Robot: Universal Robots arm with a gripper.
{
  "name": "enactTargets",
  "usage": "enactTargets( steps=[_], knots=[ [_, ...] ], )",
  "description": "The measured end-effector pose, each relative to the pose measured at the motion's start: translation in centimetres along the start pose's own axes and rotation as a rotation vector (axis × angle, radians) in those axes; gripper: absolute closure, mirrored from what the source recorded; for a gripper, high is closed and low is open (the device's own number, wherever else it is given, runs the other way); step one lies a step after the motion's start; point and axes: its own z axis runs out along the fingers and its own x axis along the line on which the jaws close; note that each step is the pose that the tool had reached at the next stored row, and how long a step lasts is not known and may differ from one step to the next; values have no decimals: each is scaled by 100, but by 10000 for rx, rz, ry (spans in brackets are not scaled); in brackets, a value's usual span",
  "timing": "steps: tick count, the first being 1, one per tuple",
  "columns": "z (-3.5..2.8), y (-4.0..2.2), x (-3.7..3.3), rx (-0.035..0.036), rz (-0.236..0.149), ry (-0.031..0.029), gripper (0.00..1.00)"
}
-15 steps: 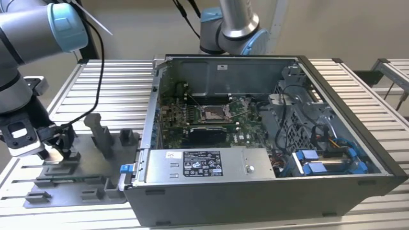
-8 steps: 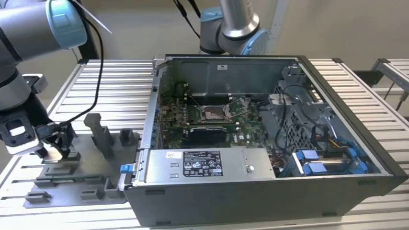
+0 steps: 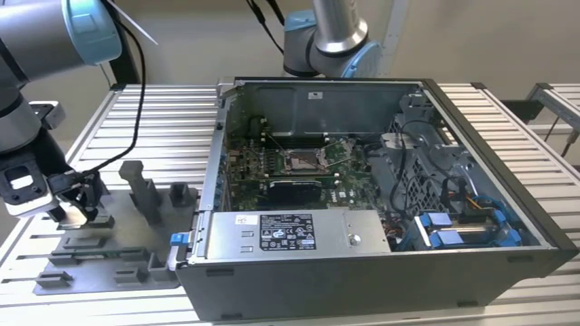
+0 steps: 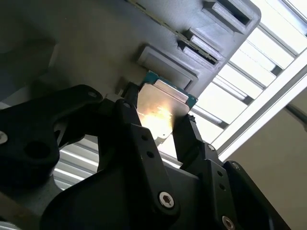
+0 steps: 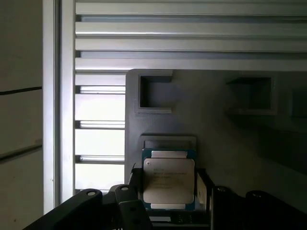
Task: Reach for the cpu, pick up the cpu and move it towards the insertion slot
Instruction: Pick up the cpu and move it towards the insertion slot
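The exterior view looks down from high up and well back, with the open computer case (image 3: 381,272) mid-frame on the slatted tabletop (image 3: 181,122) and the tool (image 3: 83,212) at the left edge. Both wrist views ride close behind the tool, the first square-on, the second slanted, sharing the cpu (image 5: 169,179) and grey fixture plate (image 5: 225,124).

Greys, black and a flash of silver on my screens.
I see the cpu (image 5: 169,184) as pale silver-white with a teal-green rim. The jaws are matt black, and the fixture (image 5: 216,120) is plain mid-grey. In the exterior view the surface (image 3: 518,146) is pale silver, striped by long parallel ribs. The computer case (image 3: 363,285) is dark grey. Its circuit board (image 3: 243,178) is green around the insertion slot (image 3: 303,161), which has a shiny silver frame and a dark centre. The arm (image 3: 27,34) is grey with light-blue caps.
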Motion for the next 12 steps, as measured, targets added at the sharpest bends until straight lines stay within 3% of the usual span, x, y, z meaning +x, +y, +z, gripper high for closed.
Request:
enactTargets(
  steps=[12],
  knots=[
    [-91, 4, 0, 0, 0, 0, 100]
  ],
)
